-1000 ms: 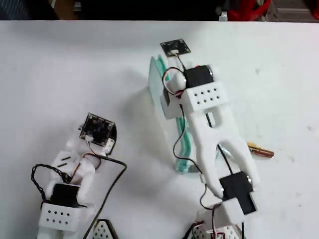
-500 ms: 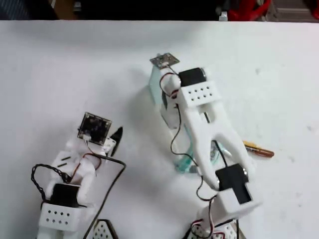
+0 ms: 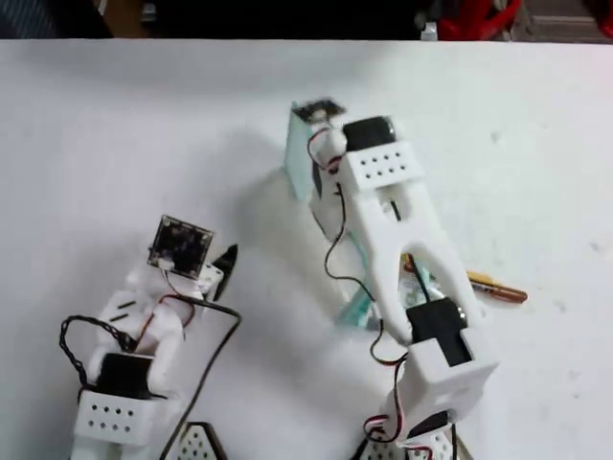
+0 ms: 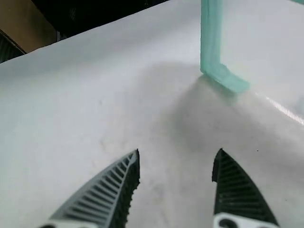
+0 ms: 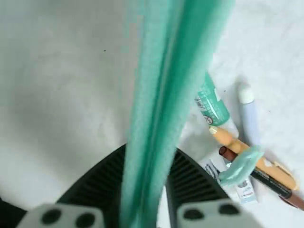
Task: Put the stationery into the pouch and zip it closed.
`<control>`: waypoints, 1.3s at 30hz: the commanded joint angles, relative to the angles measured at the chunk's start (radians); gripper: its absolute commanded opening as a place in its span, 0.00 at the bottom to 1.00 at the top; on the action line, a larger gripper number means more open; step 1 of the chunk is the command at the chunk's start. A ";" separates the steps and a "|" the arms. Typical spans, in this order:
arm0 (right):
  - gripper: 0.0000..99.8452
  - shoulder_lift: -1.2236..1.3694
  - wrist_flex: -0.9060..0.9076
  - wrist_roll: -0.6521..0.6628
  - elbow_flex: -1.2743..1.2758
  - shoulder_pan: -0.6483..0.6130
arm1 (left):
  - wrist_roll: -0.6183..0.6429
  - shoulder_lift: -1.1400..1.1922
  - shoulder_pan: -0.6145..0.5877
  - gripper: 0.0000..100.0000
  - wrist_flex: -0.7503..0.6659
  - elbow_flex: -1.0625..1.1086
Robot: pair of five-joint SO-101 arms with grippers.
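Observation:
The pouch (image 3: 299, 158) is clear with a teal zip edge and lies in the middle of the table under my right arm. My right gripper (image 5: 149, 159) is shut on the pouch's teal edge (image 5: 161, 95). Beside that edge lie a green tube (image 5: 211, 102), an orange pen (image 5: 237, 145), a brown pen (image 5: 270, 183) and a pale pen (image 5: 249, 114); whether they are inside the pouch I cannot tell. A pen tip (image 3: 498, 289) sticks out past the right arm. My left gripper (image 4: 175, 164) is open over bare table, short of the pouch corner (image 4: 218, 71).
My left arm (image 3: 144, 326) rests at the front left with its cable looped beside it. The table's far edge (image 3: 192, 40) meets a dark background.
The right arm has moved a little forward and to the left and tilted, and the pouch's near end has shifted with it. A black finger of the left gripper has swung out into sight.

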 commanded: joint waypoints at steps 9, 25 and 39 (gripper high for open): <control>0.02 -0.199 0.016 0.011 -0.141 -0.065 | -0.178 -0.016 0.077 0.25 0.239 -0.315; 0.02 -0.303 0.010 0.009 -0.327 -0.266 | -0.302 -0.323 -0.140 0.23 0.296 -0.391; 0.02 -0.670 0.007 0.189 -0.190 -0.326 | 0.037 0.038 0.007 0.30 0.350 -0.394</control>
